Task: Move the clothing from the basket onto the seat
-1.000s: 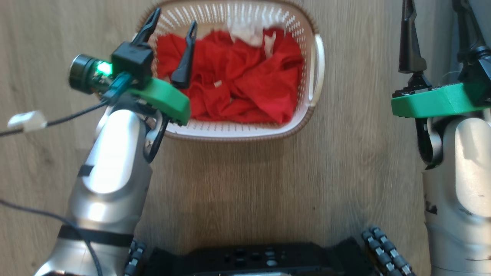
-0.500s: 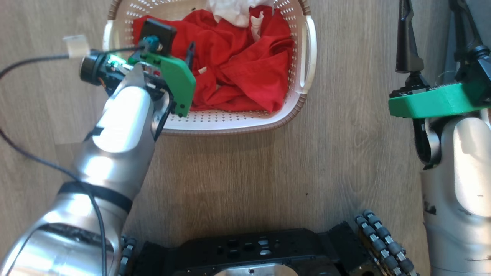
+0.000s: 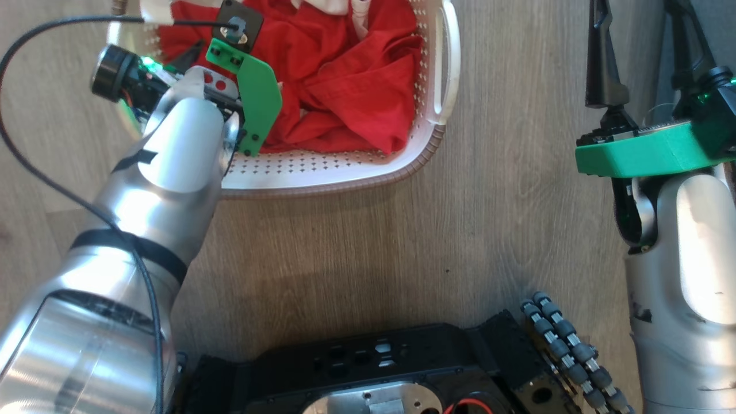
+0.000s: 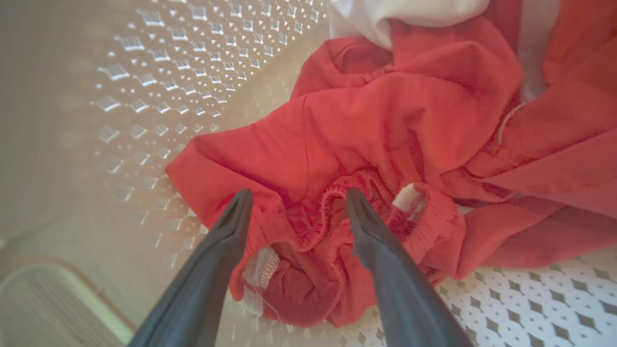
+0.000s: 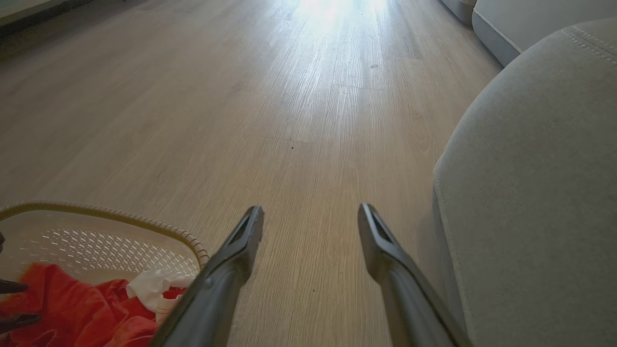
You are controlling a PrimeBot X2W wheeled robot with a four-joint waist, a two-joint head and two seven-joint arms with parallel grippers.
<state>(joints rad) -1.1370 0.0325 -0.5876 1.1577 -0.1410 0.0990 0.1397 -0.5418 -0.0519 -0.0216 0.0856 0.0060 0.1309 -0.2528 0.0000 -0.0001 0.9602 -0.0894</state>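
We note bright red clothing (image 3: 345, 86) with white panels at top centre, a cream-white basket (image 3: 322, 172) of diamond perforations under a brown woven rim, a plain grey seat (image 5: 530, 193) with pale stitching at right, and pale wood-grain floor (image 3: 489, 218).

The left arm (image 3: 161, 178) reaches forward and bends down at the wrist. The left gripper (image 4: 297, 193) points down, its two dark fingers spread apart. The right arm (image 3: 684, 247) is held at the side. The right gripper (image 5: 311, 208) points ahead, fingers apart too.
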